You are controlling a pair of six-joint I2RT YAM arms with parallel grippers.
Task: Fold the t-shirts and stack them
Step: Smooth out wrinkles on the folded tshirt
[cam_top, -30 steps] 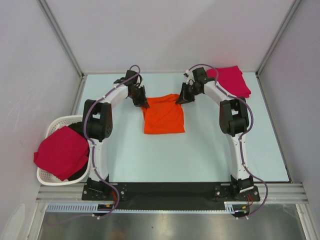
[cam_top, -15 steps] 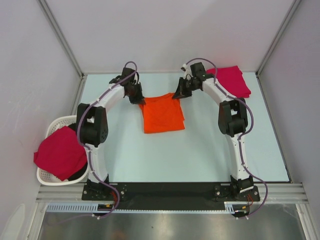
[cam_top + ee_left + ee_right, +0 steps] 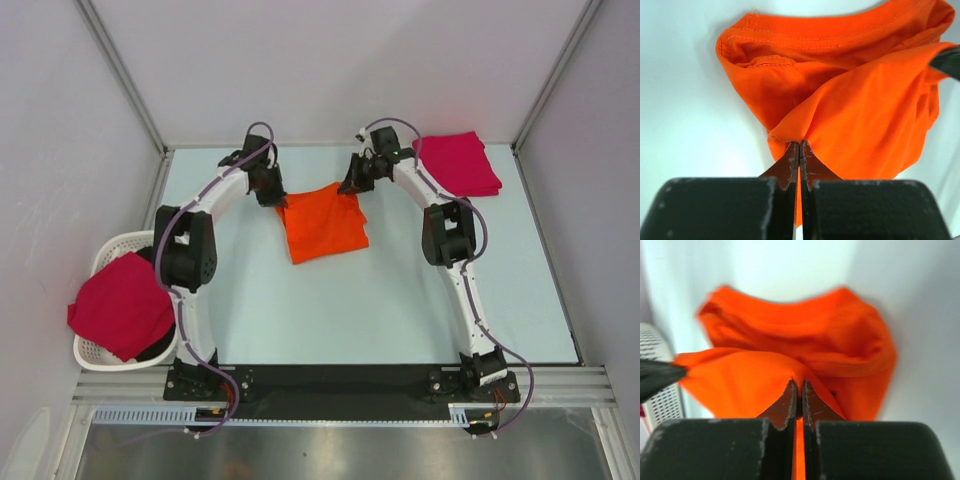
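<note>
A bright orange t-shirt [image 3: 325, 224], folded small, hangs between both grippers over the far middle of the table. My left gripper [image 3: 281, 203] is shut on its left far corner, and in the left wrist view the orange cloth [image 3: 865, 100] bunches at the left gripper [image 3: 799, 144]. My right gripper [image 3: 346, 187] is shut on the right far corner; the right wrist view shows the shirt [image 3: 790, 355] pinched at the right gripper [image 3: 798, 385]. A folded crimson-pink t-shirt [image 3: 458, 163] lies at the far right corner. Another crimson-pink t-shirt [image 3: 122, 304] drapes over the basket.
A white slatted plastic basket [image 3: 118, 250] stands off the table's left edge, next to the left arm's base. Grey walls and metal frame posts close in the back and both sides. The arms' black base rail [image 3: 340, 380] runs along the near edge.
Both grippers have carried the orange t-shirt's far edge farther back and slightly left, lifting it. The shirt now hangs tilted, and its near edge has slid away from the front.
</note>
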